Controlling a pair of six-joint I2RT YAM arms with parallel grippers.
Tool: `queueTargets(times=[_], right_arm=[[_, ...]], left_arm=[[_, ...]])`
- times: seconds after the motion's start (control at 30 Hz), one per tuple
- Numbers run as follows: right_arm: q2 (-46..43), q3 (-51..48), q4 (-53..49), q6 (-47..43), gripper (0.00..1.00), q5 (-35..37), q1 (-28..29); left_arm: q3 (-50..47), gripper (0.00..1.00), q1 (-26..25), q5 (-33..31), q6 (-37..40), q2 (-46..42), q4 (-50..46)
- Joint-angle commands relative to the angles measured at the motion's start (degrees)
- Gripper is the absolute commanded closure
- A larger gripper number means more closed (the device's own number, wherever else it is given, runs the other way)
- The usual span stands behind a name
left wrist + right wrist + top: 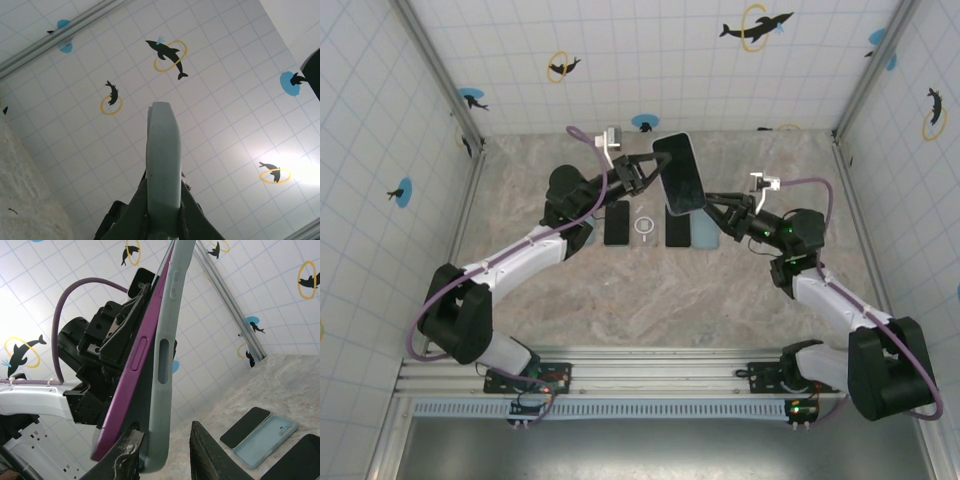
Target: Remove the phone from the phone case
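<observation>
A phone with a dark screen (680, 172) is held up above the middle of the table, still in its pale green case (163, 150). My left gripper (648, 172) is shut on the case's edge, which stands up between its fingers (131, 212). The right wrist view shows the purple phone (135, 365) splayed away from the green case (167, 340) at the lower end. There my right gripper (165, 432) is open around the case's bottom corner. Its worn left finger (125, 452) sits in the gap between phone and case. Its right finger (210, 450) stands clear of the case.
On the table below lie a black phone (617, 222), a white ring (645, 224), another dark phone (678, 232) and a pale blue case (703, 232). Tiled walls close in the back and both sides.
</observation>
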Motion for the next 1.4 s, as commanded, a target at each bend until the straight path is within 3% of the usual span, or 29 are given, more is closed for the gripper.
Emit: queueTargets(times=[0.0, 0.33, 0.57, 0.87, 1.03, 1.13, 1.37], right_arm=[[1.2, 1.7, 0.7, 1.4, 0.71, 0.9, 0.9], [4.5, -0.3, 15.6, 19.3, 0.74, 8.2, 5.6], [3.6, -2.3, 16.0, 20.8, 0.94, 9.9, 5.4], [3.5, -4.5, 18.0, 24.3, 1.00, 12.1, 3.8], [3.0, -5.3, 17.8, 24.6, 1.00, 13.1, 3.6], [3.0, -5.6, 18.1, 25.1, 1.00, 13.6, 3.5], [2.7, -6.4, 17.9, 25.4, 1.00, 15.2, 3.2]], left_arm=[[0.9, 1.00, -1.6, -2.7, -2.0, -0.1, 6.0], [-3.3, 1.00, -4.0, -13.0, -5.9, 3.2, 8.4], [-4.6, 1.00, -4.3, -14.1, -7.1, 4.9, 9.1], [-5.6, 1.00, -4.2, -13.9, -10.2, 7.2, 10.3], [-5.2, 0.93, -4.1, -13.8, -11.0, 7.8, 9.8], [-4.7, 0.81, -4.0, -13.4, -11.6, 7.9, 9.6], [-3.7, 0.69, -4.0, -12.1, -12.1, 8.7, 8.7]])
